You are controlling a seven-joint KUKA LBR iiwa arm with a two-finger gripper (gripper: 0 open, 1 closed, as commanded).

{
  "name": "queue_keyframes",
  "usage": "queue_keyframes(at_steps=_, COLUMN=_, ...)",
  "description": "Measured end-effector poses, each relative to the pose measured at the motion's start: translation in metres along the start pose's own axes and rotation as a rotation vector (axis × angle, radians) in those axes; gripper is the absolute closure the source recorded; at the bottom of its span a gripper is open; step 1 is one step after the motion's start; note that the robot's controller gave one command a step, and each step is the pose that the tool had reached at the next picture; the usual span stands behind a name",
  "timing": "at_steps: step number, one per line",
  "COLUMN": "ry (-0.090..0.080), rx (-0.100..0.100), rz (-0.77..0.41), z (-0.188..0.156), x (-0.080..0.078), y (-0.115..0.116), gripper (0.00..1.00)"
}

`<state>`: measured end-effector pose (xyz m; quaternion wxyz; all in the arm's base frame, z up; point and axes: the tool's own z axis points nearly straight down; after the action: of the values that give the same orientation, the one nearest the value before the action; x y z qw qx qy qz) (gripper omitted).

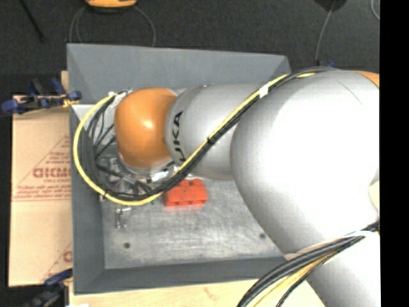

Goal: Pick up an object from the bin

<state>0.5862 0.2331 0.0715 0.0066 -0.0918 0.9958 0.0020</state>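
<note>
My gripper [120, 215] hangs below the orange wrist cover at the bin's left side, low over the grey floor near the left wall. An orange-red block [186, 194] with a ridged top lies on the floor just to the gripper's right. It is partly hidden under the arm and apart from the gripper. Nothing can be seen held in the gripper.
The big silver arm reaches in from the right and hides the back and right of the bin. A yellow cable loops around the wrist close to the left wall. Bare grey floor shows along the front of the bin.
</note>
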Motion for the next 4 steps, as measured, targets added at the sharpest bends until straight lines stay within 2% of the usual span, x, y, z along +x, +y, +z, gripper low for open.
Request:
queue_keyframes(at_steps=1, ry=0.005, rx=0.002, rz=0.088, z=-0.031, x=0.003, y=-0.028, gripper=0.00)
queue_keyframes(at_steps=2, ry=0.005, rx=0.003, rz=-0.120, z=-0.030, x=-0.010, y=-0.054, gripper=0.00)
queue_keyframes(at_steps=3, ry=0.008, rx=-0.001, rz=-0.068, z=-0.001, x=-0.018, y=-0.057, gripper=0.00)
queue_keyframes(at_steps=4, ry=0.005, rx=-0.001, rz=-0.066, z=-0.003, x=-0.020, y=-0.057, gripper=0.00)
